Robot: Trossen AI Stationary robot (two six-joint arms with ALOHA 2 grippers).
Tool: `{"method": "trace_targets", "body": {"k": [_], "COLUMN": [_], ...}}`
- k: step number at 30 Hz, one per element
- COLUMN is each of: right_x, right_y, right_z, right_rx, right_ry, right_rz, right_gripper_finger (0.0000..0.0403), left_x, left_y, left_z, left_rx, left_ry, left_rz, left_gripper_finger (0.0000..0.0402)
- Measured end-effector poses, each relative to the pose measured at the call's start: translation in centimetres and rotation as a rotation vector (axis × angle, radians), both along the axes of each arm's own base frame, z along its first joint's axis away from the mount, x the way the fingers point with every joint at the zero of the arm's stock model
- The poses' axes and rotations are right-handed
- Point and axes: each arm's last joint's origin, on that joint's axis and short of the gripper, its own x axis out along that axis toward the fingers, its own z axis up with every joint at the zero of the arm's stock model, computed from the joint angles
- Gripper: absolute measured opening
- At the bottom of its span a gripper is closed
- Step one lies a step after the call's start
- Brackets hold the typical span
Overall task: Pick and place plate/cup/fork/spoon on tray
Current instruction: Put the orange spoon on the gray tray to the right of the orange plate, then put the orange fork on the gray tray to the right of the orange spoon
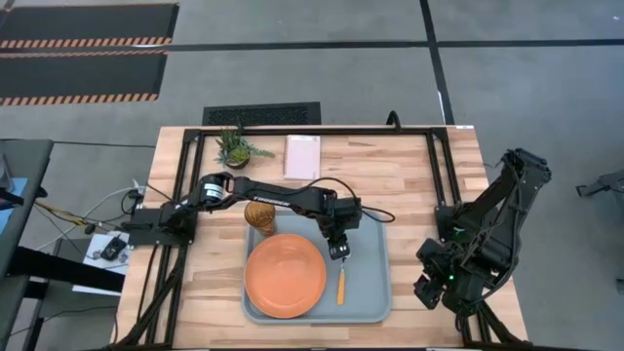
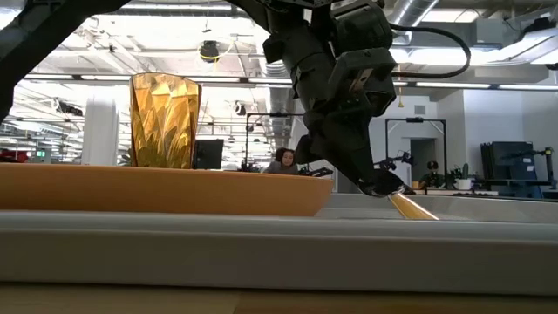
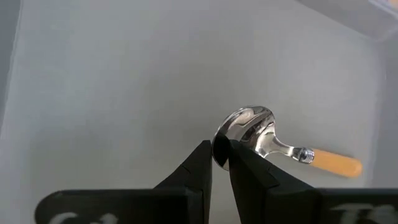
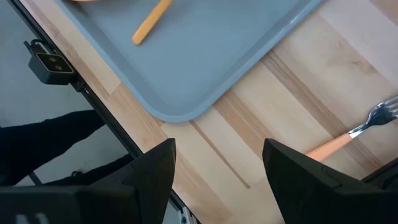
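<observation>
**Spoon pinched at its bowl on the tray**

The left gripper [image 1: 338, 251] is reached across the table and lowered over the tray [image 1: 375, 292], just beside the plate's right edge. In the left wrist view its fingers [image 3: 198, 168] are seen nearly pressed together, with the rim of the spoon's [image 3: 273, 144] silver bowl caught between their tips. The spoon's orange handle is laid out along the tray floor, pointing toward the tray's near edge in the high view. In the low view the handle is seen slanting down from the fingertips to the tray.

The plate [image 1: 285, 277] is set flat in the left part of the tray. The cup [image 1: 259, 216] is stood upright at the tray's far left corner, just beside the plate; whether it is inside the rim cannot be told.

The right gripper [image 4: 217, 171] is held off to the right side of the table, well apart from the tray, with its fingers spread wide and nothing between them. The fork [image 4: 357, 132] is seen lying on the bare wood near that gripper, outside the tray's corner.

A small potted plant [image 1: 234, 148] and a pale pink card [image 1: 301, 156] are placed at the table's far edge.
</observation>
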Motion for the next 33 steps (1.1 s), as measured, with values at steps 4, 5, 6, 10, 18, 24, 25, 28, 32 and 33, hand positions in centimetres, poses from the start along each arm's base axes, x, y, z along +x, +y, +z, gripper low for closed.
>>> {"method": "trace_targets", "body": {"k": [4,5,6,10,18,24,25,28,32,33], "right_x": [0.0,0.0,0.0,0.0,0.0,0.0,0.1,0.0,-0.8,-1.0], "right_y": [0.0,0.0,0.0,0.0,0.0,0.0,-0.1,-0.7,-2.0,-2.2], "right_z": [0.0,0.0,0.0,0.0,0.0,0.0,0.0,-0.1,-0.4,-0.5], "right_rx": [0.001,0.0,0.0,-0.008,-0.009,-0.013,-0.02,-0.025,-0.002,0.0], "right_ry": [0.0,0.0,0.0,-0.012,-0.012,-0.016,-0.019,0.017,0.231,0.271], "right_rz": [-0.001,-0.001,-0.001,-0.005,-0.004,-0.006,-0.011,-0.113,-0.389,-0.451], "right_gripper_finger": [0.0265,0.0265,0.0265,0.0265,0.0265,0.0265,0.0265,0.0265,0.0265,0.0265], "left_x": [0.0,0.0,0.0,-0.2,-0.2,-0.2,-0.2,-0.2,0.0,0.1], "left_y": [0.0,0.0,0.1,-0.1,-0.2,0.2,0.3,1.1,2.6,3.0], "left_z": [0.0,0.0,0.0,-0.1,-0.1,-0.1,-0.1,0.1,2.0,2.7], "left_rx": [-0.005,-0.005,-0.005,-0.008,-0.011,0.009,0.003,-0.041,-0.121,-0.152], "left_ry": [0.01,0.01,0.015,0.037,0.041,0.039,0.04,0.059,0.061,0.057], "left_rz": [0.034,0.034,0.035,0.033,0.046,0.061,0.064,0.088,0.104,0.101], "left_gripper_finger": [0.0036,0.0036,0.0036,0.0037,0.0051,0.0053,0.0053,0.0053,0.0053,0.0053]}}
